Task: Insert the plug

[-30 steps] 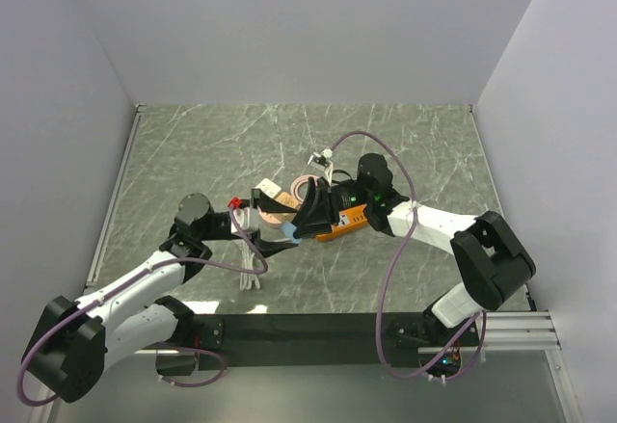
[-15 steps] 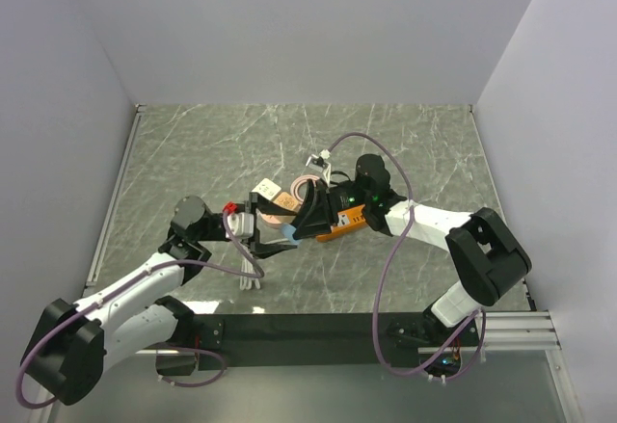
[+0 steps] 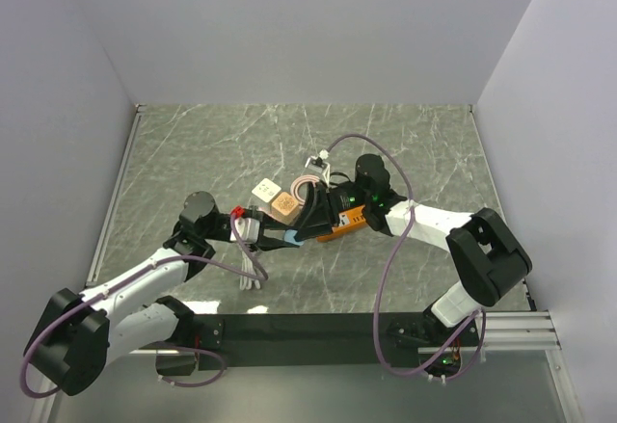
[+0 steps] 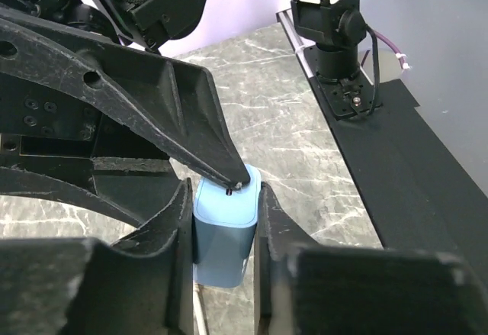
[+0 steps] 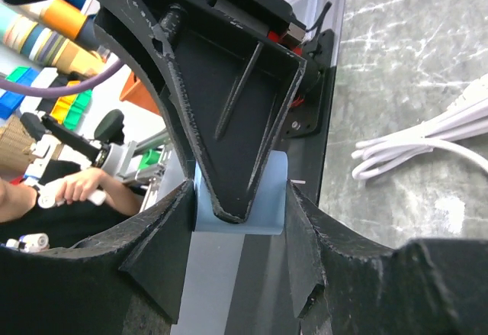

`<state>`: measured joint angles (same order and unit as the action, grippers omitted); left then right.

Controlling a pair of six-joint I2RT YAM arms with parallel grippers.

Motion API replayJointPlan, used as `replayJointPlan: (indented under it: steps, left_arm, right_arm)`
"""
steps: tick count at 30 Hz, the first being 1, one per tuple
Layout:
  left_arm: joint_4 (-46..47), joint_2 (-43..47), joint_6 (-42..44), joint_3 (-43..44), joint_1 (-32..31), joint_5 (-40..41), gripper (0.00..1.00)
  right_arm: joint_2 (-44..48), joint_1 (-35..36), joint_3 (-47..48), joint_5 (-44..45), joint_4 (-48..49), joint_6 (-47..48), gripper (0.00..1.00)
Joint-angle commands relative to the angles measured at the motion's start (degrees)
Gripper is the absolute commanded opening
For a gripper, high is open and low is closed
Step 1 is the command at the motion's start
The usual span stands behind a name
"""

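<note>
- Two grippers meet at one small thing: the left gripper (image 3: 274, 236) and the right gripper (image 3: 298, 232) come tip to tip over the marble-patterned table (image 3: 405, 144), just above mid-table. The light-blue block (image 3: 291, 238) shows as only a sliver between them.
- From the left wrist we see what the overhead hides. The left fingers (image 4: 179, 220) press against both sides of the block (image 4: 221, 247), pinching it. A right-gripper fingertip (image 4: 235, 182) rests on its top edge.
- From the right wrist the reverse holds. The right fingers (image 5: 164, 236) clamp the same block (image 5: 213, 259) from either side, while one black left-gripper finger (image 5: 229, 121) comes down in a wedge across its front.
- Only the overhead view gives us the surroundings: a pink coiled cable (image 3: 307, 190), a small white square piece (image 3: 262, 189) and a tan one (image 3: 281, 204) just beyond the grippers. A bundled white cable (image 3: 253, 271) lies near the left arm.
- That white cable (image 5: 427, 136) also appears at the right-wrist picture's right edge, cut off by the frame — its ends are out of sight.
- Much of the block stays covered: fingers hide its side faces and we cannot make out prongs or a socket on it.
- The block sits lifted well clear of the tabletop.
</note>
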<state>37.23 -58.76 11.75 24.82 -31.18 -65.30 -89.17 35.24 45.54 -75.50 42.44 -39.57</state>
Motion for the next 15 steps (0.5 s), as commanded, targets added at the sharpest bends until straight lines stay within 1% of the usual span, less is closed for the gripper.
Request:
replayJointPlan:
  steps: [1,2,7,9,10,13,14,15]
  left_arm:
    - [-1.0,-0.5,-0.4,2.6,0.1,-0.4,0.06]
    - [-0.9,-0.6,-0.4,2.6,0.1,-0.2,0.01]
    - [-2.4,-1.2,0.6,3.2,-0.1,-1.1,0.01]
    - [-3.2,-1.6,1.0,3.4,-0.2,-1.5,0.01]
    - [-3.4,-1.6,1.1,3.7,-0.3,-1.6,0.01]
    - [-4.5,-2.4,1.0,4.5,-0.2,-1.6,0.01]
    - [-4.9,-2.6,1.0,4.9,-0.3,-1.8,0.01]
    - [-5.4,-3.3,1.0,5.1,-0.3,-2.0,0.01]
  right_arm:
    - [0.7,0.3,0.9,-0.7,4.0,2.5,0.33]
    - [0.7,0.4,0.9,-0.8,4.0,2.5,0.33]
    - [2.0,0.0,1.0,-0.4,2.5,3.5,0.33]
    - [2.4,-0.3,1.2,-0.3,1.4,4.2,0.35]
    - [3.2,-0.8,1.3,0.4,0.4,4.8,0.43]
    - [5.1,-2.4,1.7,2.3,-6.9,10.3,0.57]
    - [5.8,-3.6,1.8,4.4,-11.5,14.0,0.58]
    - [6.5,-4.2,1.6,5.6,-13.0,15.6,0.60]
